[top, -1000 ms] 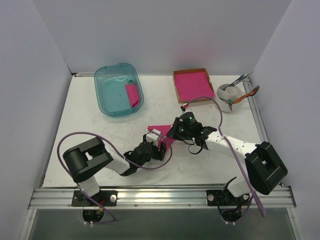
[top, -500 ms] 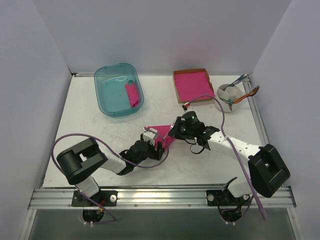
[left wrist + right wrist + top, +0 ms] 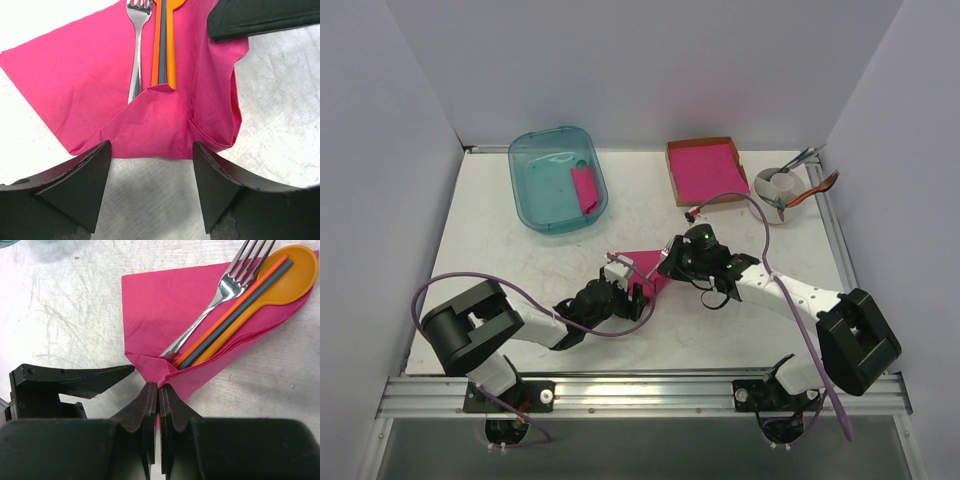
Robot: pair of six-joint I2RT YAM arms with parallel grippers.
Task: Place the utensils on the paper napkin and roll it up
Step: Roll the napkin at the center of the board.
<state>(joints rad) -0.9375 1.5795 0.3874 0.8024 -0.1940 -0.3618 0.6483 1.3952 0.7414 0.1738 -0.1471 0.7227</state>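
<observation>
Fork (image 3: 220,299) and orange spoon (image 3: 287,275) lie side by side on the paper napkin (image 3: 160,305) near the middle of the tabletop (image 3: 500,260), one corner folded over their handle ends. The right pincer (image 3: 158,388) is closed, pinching the napkin's edge. The left pincer (image 3: 151,150) stands wide and empty, straddling that folded corner.

**White table, four things lying on it**

The scuffed white table (image 3: 500,290) carries a teal tub (image 3: 545,185) at its far left. A brown cardboard tray (image 3: 672,165) of pink sheets sits far right of centre, and a white bowl (image 3: 770,185) stands near the right rail. Near the middle lies the magenta paper napkin (image 3: 648,262), one corner folded over.
</observation>
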